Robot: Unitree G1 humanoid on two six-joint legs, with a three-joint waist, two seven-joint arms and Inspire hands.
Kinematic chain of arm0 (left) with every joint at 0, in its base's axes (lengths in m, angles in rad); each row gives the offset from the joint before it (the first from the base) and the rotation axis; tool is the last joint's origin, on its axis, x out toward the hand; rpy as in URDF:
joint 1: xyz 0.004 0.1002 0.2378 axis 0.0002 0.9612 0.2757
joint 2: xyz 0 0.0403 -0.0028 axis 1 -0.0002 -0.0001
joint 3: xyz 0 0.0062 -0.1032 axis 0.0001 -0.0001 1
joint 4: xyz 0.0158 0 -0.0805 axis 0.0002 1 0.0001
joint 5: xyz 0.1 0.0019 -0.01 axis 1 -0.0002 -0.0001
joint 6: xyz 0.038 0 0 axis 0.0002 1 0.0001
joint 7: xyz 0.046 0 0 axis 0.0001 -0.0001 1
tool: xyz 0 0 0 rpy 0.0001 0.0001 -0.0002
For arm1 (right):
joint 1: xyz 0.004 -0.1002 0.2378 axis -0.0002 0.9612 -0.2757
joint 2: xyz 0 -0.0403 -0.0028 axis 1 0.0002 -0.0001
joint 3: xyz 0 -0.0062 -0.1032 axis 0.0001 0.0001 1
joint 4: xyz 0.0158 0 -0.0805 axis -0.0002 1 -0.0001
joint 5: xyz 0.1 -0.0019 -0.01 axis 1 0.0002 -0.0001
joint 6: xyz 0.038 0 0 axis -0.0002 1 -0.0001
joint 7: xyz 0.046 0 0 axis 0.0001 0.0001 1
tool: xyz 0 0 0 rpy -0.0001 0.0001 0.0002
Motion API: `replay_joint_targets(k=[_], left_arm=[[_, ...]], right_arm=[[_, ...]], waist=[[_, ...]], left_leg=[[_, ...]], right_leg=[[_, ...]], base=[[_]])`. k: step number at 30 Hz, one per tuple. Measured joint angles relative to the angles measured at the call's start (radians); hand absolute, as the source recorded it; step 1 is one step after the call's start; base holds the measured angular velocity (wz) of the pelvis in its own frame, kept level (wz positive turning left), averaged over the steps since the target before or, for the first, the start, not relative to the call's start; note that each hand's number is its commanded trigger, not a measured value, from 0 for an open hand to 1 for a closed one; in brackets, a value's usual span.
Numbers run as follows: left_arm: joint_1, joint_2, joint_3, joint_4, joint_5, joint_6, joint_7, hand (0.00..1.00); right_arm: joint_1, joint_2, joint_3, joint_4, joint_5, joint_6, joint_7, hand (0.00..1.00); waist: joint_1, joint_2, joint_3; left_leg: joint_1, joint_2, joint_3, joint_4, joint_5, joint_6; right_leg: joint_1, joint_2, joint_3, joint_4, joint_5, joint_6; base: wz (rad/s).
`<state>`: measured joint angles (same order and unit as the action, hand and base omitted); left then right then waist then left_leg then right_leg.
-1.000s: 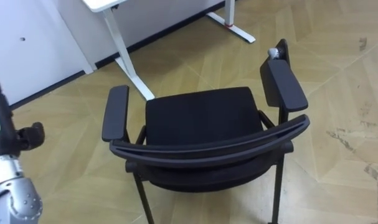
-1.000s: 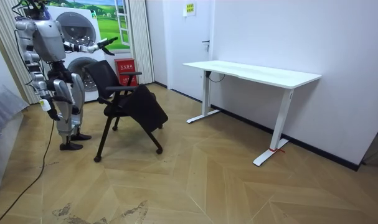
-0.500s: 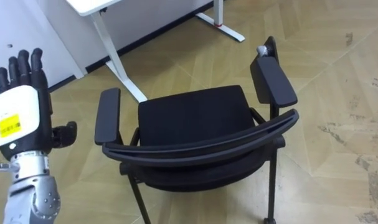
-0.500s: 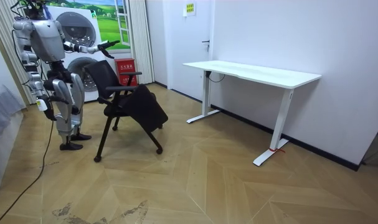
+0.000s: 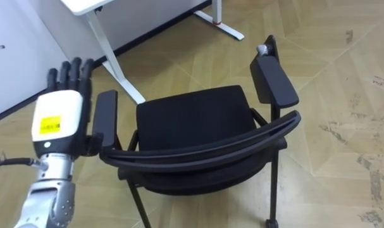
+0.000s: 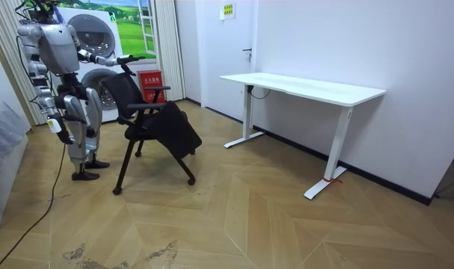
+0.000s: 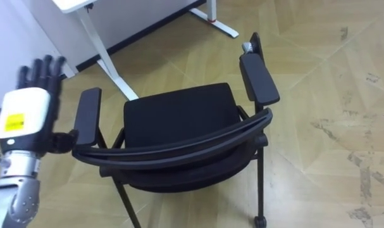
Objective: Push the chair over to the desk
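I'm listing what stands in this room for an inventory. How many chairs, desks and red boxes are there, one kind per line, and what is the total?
black chair: 1
white desk: 1
red box: 1
Total: 3

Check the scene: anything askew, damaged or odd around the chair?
Only the wooden parquet floor is marked: pale scuffs to the right of the black armchair, which stands upright. The open left robot hand is raised beside its left armrest.
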<state>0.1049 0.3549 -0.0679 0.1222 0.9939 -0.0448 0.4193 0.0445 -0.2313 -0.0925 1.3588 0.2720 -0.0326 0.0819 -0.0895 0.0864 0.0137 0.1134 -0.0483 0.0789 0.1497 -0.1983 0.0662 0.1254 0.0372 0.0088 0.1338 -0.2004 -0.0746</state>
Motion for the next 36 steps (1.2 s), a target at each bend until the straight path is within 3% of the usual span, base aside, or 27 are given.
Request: replay_joint_targets(k=[2, 11, 21, 27, 33, 36], left_arm=[[0.0, 0.019, -0.013, 0.0, 0.0, 0.0, -0.001, 0.0], [0.0, 0.023, -0.019, -0.002, 0.005, 0.001, -0.028, 0.0], [0.0, 0.052, -0.039, -0.02, 0.048, 0.046, -0.177, 0.0], [0.012, 0.111, -0.09, -0.092, 0.043, 0.068, -0.261, 0.0], [0.013, 0.143, -0.096, -0.166, 0.04, 0.07, -0.35, 0.0], [0.013, 0.172, -0.1, -0.18, 0.024, 0.067, -0.372, 0.0]], right_arm=[[0.0, 0.0, 0.0, 0.0, 0.002, 0.0, 0.0, 0.0], [-0.004, 0.0, 0.001, -0.004, -0.003, -0.001, -0.005, 0.0], [0.003, -0.009, 0.011, 0.007, -0.006, 0.001, 0.009, 0.0], [0.004, -0.014, 0.014, 0.01, -0.007, 0.001, 0.009, 0.0], [-0.017, -0.03, 0.016, 0.04, -0.005, -0.002, 0.01, 0.0], [-0.034, -0.041, 0.032, 0.058, -0.001, -0.002, 0.009, 0.0]], waist=[[0.0, -0.001, -0.0006], [-0.004, 0.0, -0.0053], [-0.023, 0.014, -0.0092], [-0.021, 0.032, -0.0005], [-0.023, 0.037, -0.0004], [-0.023, 0.036, 0.0005]], left_leg=[[0.001, 0.0, -0.001, 0.0, 0.0, 0.0], [0.002, 0.0, -0.001, -0.001, 0.0, 0.0], [0.001, 0.0, 0.005, -0.001, 0.0, 0.0], [0.001, 0.0, 0.003, -0.001, 0.0, 0.0], [-0.003, 0.0, 0.001, -0.001, 0.0, 0.0], [-0.003, 0.0, 0.0, -0.001, 0.0, 0.0]], right_leg=[[0.002, 0.0, -0.002, 0.002, 0.0, 0.0], [0.002, -0.001, -0.003, 0.003, 0.001, 0.0], [-0.002, 0.0, 0.005, 0.004, 0.003, 0.003], [-0.003, -0.001, 0.008, 0.002, 0.004, 0.005], [-0.005, -0.001, 0.005, 0.0, 0.003, 0.004], [-0.005, -0.001, 0.005, 0.0, 0.003, 0.004]], base=[[0.02], [0.0], [-0.02], [0.0], [0.0], [0.0]])
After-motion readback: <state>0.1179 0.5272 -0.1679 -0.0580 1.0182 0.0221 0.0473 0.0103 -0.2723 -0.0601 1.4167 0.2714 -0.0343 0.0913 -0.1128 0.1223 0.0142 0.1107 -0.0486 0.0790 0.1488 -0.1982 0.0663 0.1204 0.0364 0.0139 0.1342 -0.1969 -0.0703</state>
